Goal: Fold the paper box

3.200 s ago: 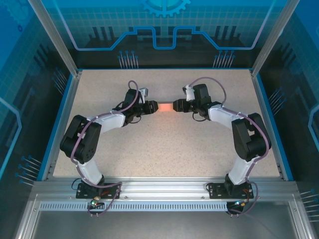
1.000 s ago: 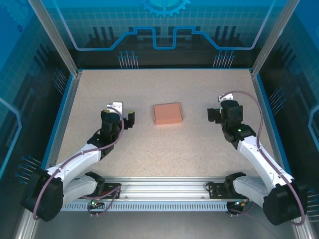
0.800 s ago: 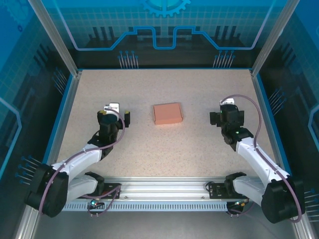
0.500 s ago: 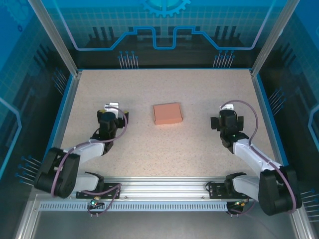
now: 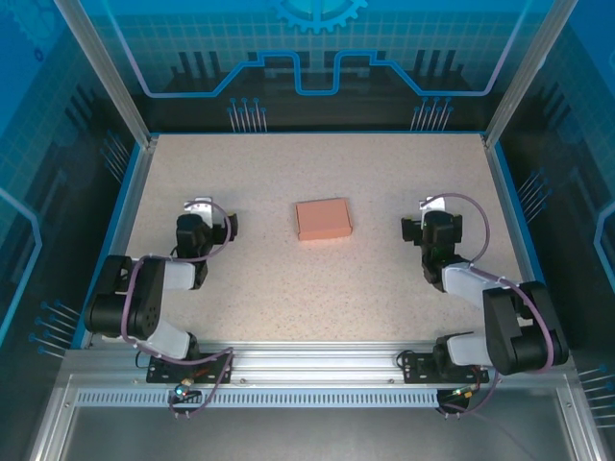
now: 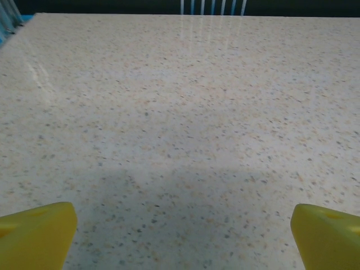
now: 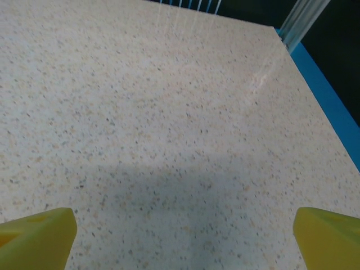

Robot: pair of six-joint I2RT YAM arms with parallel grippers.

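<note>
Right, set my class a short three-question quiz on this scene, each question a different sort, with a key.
1. True or false: the left claw is gripping the box.
2. The right claw is: A) open and empty; B) shut on the box; C) pressing the box flat.
3. Fill in: the box lies on the table ___ the two claws.
Key: 1 false; 2 A; 3 between.

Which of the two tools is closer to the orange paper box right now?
The right tool, narrowly: from above, its gap to the paper box looks slightly shorter than the left tool's. Both stand open and empty.
</note>
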